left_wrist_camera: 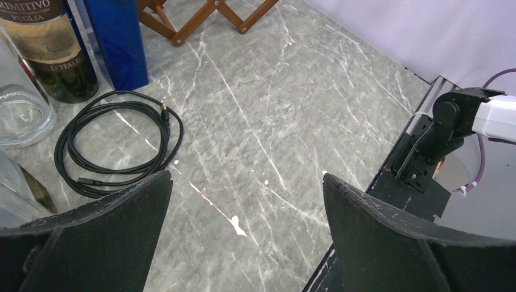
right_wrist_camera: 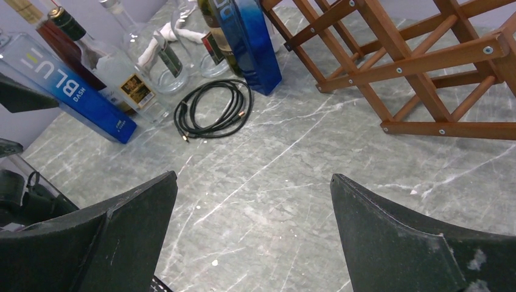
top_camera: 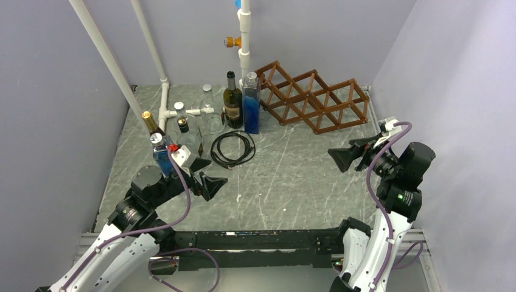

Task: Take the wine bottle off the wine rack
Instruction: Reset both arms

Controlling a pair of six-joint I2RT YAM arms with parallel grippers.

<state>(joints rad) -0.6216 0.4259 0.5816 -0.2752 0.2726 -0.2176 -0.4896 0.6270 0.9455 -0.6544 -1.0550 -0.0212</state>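
Standing upright on the table (top_camera: 292, 176), the wine bottle (top_camera: 232, 102) is just beside a blue bottle (top_camera: 251, 108), left of the wine rack (top_camera: 316, 100); left gripper (top_camera: 207, 174) and right gripper (top_camera: 356, 150) hang spread wide, grasping nothing.

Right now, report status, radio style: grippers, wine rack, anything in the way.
Left gripper, right gripper open, empty. No bottle seen in wine rack. Black cable coiled, clear of rack.

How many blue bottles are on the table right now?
2. One tall blue square glass bottle stands just left of the brown wooden lattice wine rack. The other blue bottle is nearer, at the table's left by the left arm. Clustered bottles could hide more.
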